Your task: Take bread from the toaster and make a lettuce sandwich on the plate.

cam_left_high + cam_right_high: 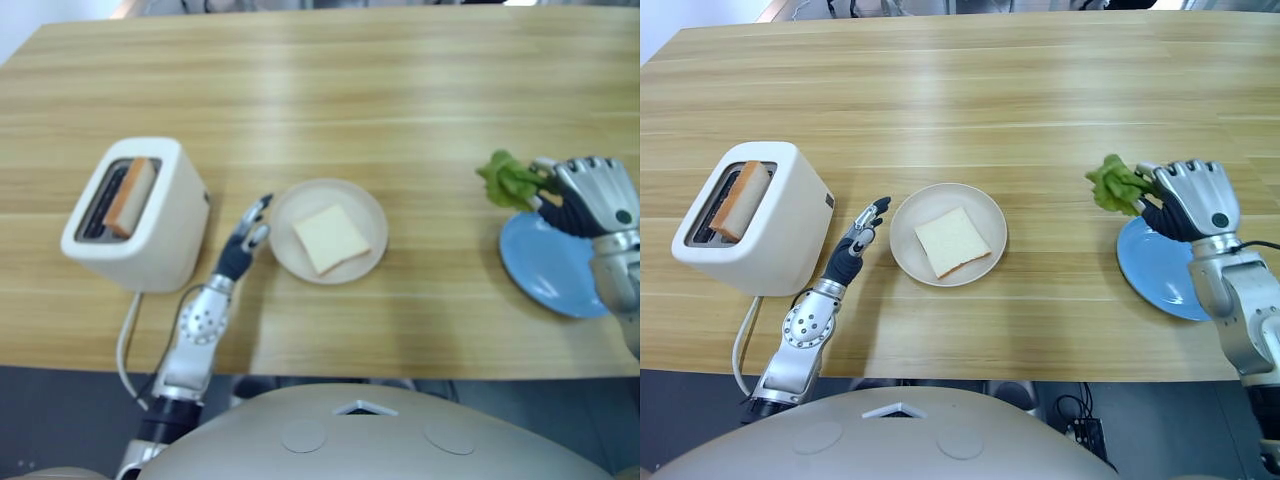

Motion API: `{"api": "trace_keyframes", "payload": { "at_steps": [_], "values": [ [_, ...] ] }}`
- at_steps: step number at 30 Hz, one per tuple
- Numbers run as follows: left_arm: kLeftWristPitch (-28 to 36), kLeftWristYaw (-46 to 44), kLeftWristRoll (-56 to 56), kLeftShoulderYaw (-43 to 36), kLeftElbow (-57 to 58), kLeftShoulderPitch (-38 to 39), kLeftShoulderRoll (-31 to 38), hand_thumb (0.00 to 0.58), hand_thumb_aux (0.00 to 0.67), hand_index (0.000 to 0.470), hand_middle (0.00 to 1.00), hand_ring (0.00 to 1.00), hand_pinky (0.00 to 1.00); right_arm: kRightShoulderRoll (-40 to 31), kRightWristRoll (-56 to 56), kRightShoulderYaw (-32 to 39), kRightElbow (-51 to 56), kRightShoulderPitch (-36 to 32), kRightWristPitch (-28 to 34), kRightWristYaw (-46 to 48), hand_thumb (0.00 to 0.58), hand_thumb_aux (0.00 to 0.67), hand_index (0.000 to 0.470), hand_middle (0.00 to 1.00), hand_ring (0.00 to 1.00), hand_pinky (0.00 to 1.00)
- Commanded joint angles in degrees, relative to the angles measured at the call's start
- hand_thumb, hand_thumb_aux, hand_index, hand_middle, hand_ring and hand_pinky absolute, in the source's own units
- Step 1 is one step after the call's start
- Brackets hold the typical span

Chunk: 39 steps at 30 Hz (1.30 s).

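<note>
Right hand (1190, 200) at the right edge has its fingers clamped on the lettuce (1115, 185), just above the blue plate (1150, 275). Left hand (855, 245) sits empty with fingers extended, between the toaster (760, 230) at left and the cream plate (905, 225) mid-frame. One bread slice (952, 242) lies on the cream plate, and a second slice (738, 198) stands in the toaster slot.

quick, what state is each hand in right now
Left hand: open, holding nothing.
Right hand: closed on the lettuce.
</note>
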Motion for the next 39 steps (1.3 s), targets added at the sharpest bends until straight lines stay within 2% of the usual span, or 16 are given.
{"api": "trace_keyframes", "payload": {
  "at_steps": [1, 9, 18, 39],
  "values": [
    [-0.35, 0.1, -0.29, -0.06, 2.27, -0.39, -0.33, 0.0, 0.0, 0.0, 0.0, 0.0, 0.0, 4.94, -0.09, 6.53, 0.58, -6.4, -1.77, 3.53, 0.58, 0.67, 0.46, 1.0, 1.0, 1.0],
    [-1.07, 0.01, -0.4, -0.34, 4.4, -1.96, -0.68, 0.0, 0.0, 0.0, 0.0, 0.0, 0.0, 17.33, -2.88, 20.06, 11.09, -18.39, -6.35, 4.41, 0.58, 0.67, 0.46, 1.0, 1.0, 1.0],
    [-1.59, 0.38, -0.05, -0.52, 5.79, -2.41, -0.85, 0.0, 0.0, 0.0, 0.0, 0.0, 0.0, 23.45, -6.07, 29.49, 18.32, -20.42, -9.05, 5.0, 0.58, 0.67, 0.46, 1.0, 1.0, 1.0],
    [-2.5, 1.01, 0.55, -0.91, 8.1, -2.52, -1.23, 0.0, 0.0, 0.0, 0.0, 0.0, 0.0, 28.29, -8.81, 36.22, 28.18, -23.84, -10.17, 2.48, 0.58, 0.67, 0.46, 1.0, 1.0, 1.0]
  ]
}}
